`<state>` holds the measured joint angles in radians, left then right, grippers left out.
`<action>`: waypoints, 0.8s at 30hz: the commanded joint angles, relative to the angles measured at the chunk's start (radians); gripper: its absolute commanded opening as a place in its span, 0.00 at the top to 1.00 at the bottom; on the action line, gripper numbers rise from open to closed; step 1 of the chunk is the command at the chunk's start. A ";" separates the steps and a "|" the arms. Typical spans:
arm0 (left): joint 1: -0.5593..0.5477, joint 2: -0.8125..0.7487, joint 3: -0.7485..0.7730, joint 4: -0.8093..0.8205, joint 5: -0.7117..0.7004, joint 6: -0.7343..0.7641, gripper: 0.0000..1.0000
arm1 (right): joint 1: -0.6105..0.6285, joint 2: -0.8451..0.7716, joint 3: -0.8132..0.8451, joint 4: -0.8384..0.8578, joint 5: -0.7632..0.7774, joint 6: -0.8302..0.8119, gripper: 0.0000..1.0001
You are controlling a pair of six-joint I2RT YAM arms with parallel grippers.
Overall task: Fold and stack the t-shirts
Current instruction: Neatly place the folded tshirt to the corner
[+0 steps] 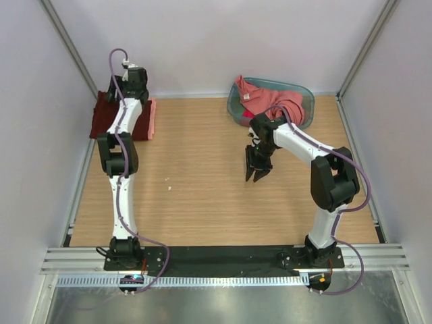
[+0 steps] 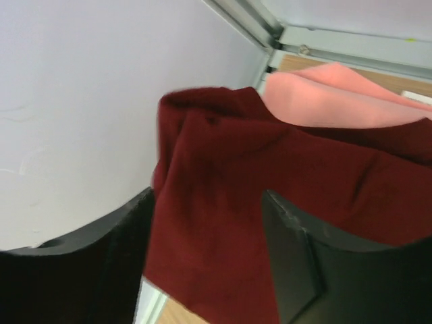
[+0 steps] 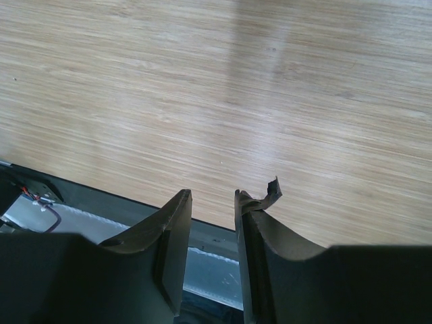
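A dark maroon t-shirt (image 1: 102, 116) lies folded at the far left corner on top of a salmon pink t-shirt (image 1: 151, 119). My left gripper (image 1: 133, 79) hangs right over this stack. In the left wrist view its jaws (image 2: 206, 202) stand wide apart, with the maroon cloth (image 2: 270, 169) behind the gap and the pink cloth (image 2: 337, 101) beyond. More coral pink t-shirts (image 1: 270, 101) lie crumpled in the teal basket (image 1: 305, 94). My right gripper (image 1: 257, 174) hovers above bare table near the middle, jaws a little apart and empty (image 3: 212, 202).
White walls close in the table on the left, far and right sides. The left stack sits tight against the left wall and far corner rail (image 2: 270, 30). A black strip and metal rail (image 1: 216, 260) run along the near edge.
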<state>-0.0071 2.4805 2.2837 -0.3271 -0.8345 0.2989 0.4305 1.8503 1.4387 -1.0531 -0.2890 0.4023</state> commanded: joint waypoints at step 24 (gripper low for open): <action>-0.303 -0.724 -0.438 -0.441 0.256 -0.608 0.19 | 0.001 -0.279 -0.185 0.152 -0.015 0.067 0.60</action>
<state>-0.2859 1.8763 1.8973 -0.6411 -0.7216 -0.0990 0.4301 1.6836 1.3037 -0.9627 -0.3035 0.4274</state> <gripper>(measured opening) 0.809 0.392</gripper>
